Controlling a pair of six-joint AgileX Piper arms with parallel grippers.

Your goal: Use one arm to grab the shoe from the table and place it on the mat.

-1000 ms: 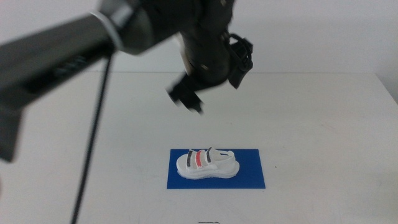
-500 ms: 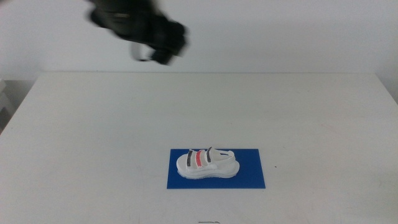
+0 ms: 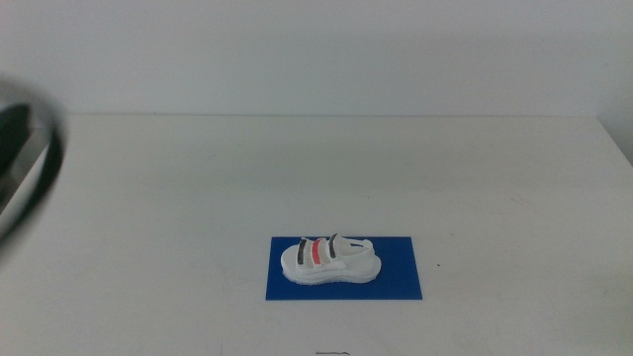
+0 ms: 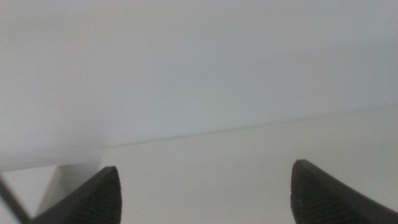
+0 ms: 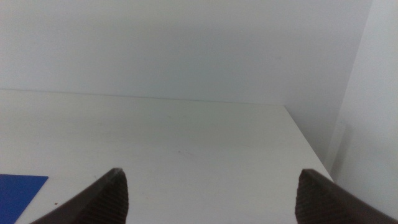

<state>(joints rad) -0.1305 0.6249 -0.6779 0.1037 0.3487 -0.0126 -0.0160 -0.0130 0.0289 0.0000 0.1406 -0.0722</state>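
Arm [image 3: 25, 158] withdrawn; shoe [image 3: 328, 259] on mat [image 3: 401, 282].

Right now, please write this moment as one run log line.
shoe: upright on mat | left gripper: open, empty | right gripper: open, empty, waiting | task: placement looks done

The middle camera looks forward and down over the plain white tabletop [image 3: 475, 168] from well back; both wrist cameras look low across it toward the pale wall; the right wrist view shares the thin dark blue mat [image 5: 18, 194].
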